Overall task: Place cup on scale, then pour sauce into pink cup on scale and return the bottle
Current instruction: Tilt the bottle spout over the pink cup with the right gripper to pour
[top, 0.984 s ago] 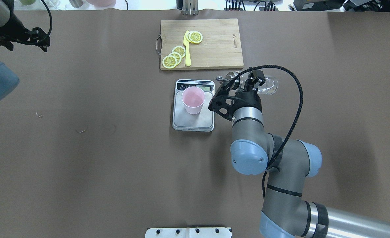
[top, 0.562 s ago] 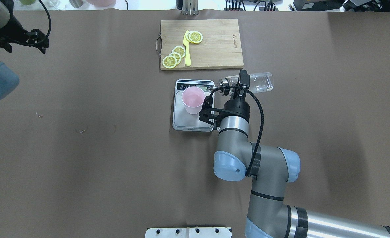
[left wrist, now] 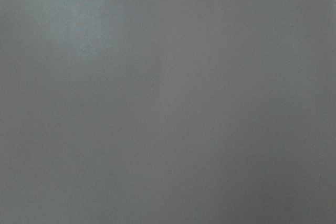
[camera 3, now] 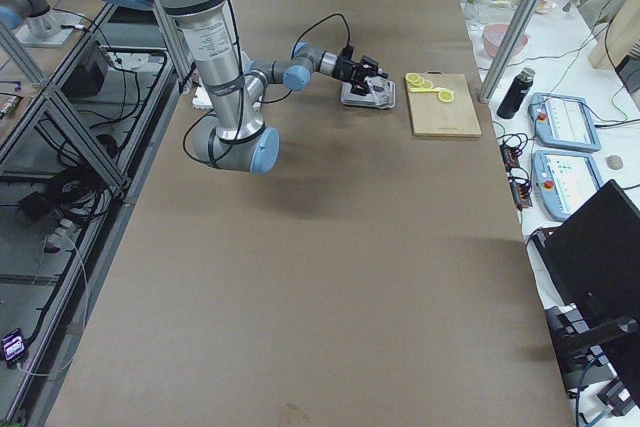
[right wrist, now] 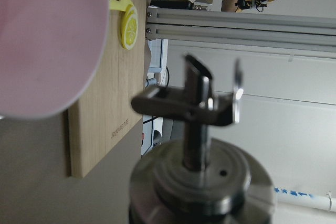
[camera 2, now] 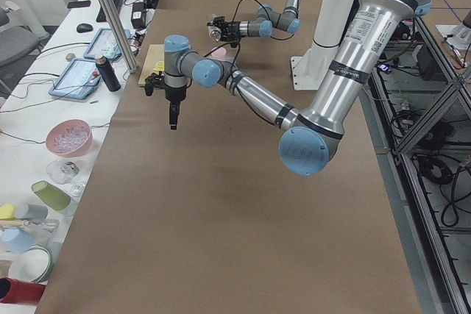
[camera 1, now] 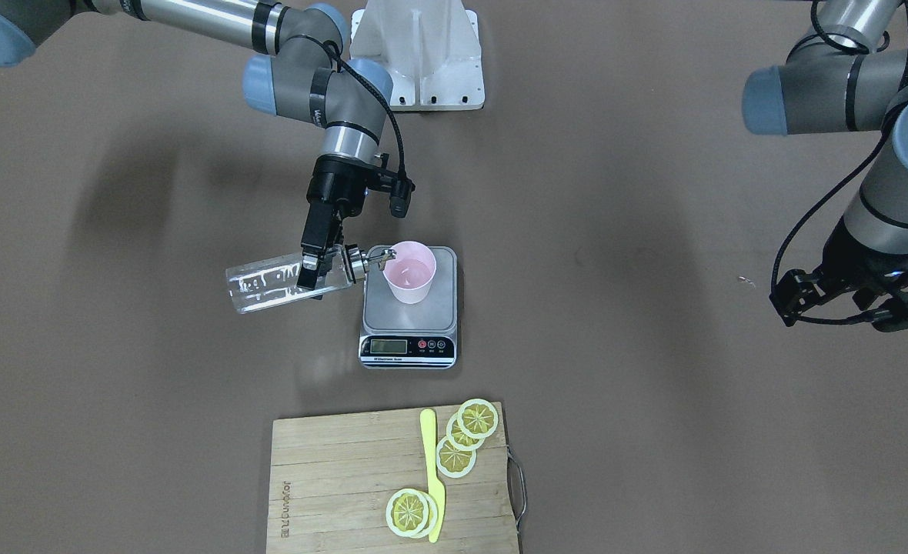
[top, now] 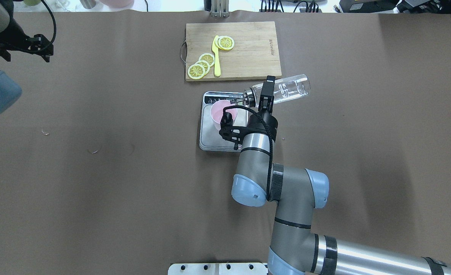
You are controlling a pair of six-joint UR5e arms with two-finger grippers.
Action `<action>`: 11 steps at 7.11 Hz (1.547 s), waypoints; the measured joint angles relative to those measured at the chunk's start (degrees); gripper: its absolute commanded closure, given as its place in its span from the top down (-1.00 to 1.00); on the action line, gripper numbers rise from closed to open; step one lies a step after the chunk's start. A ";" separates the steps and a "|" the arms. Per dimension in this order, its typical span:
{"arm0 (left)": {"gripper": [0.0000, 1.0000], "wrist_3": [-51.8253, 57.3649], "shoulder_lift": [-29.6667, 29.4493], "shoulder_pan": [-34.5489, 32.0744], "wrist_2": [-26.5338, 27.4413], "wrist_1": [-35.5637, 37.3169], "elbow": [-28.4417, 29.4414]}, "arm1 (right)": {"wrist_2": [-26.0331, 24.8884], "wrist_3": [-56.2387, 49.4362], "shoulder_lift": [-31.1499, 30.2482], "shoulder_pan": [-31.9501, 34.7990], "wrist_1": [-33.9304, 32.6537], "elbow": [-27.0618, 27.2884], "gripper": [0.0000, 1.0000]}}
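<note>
**Bottle tipped over the cup on the scale**

We see the right gripper (camera 1: 312, 273) clenched on the bottle (camera 1: 269, 286) near its neck. The bottle lies almost level in the air, off the scale's (camera 1: 409, 315) side nearer the right arm. Its body points away from the scale and its spout (camera 1: 373, 258) reaches the rim of the cup (camera 1: 410, 282). The cup stands upright on the scale, on the half of the platform away from the display. Whether sauce is running we cannot tell; the glass looks clear throughout.

From the right wrist, the spout fills the middle and the cup is a pink blur at upper left.

The left gripper (camera 1: 885, 300) hangs over the table well apart from the scale; we cannot tell how its fingers stand.

Past the scale's display end lies a board (camera 1: 331, 477) with lemon slices (camera 1: 465, 438) and a yellow knife (camera 1: 431, 469).
</note>
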 measured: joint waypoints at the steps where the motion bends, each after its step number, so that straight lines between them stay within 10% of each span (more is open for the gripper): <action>1: 0.98 -0.02 0.02 -0.03 0.00 -0.28 0.35 | -1.41 -1.56 0.00 0.01 -0.34 -0.15 -1.00; 11: 0.97 -0.12 -0.12 0.04 -0.09 -0.61 0.92 | -6.04 -2.34 -1.60 0.15 1.72 0.28 -1.00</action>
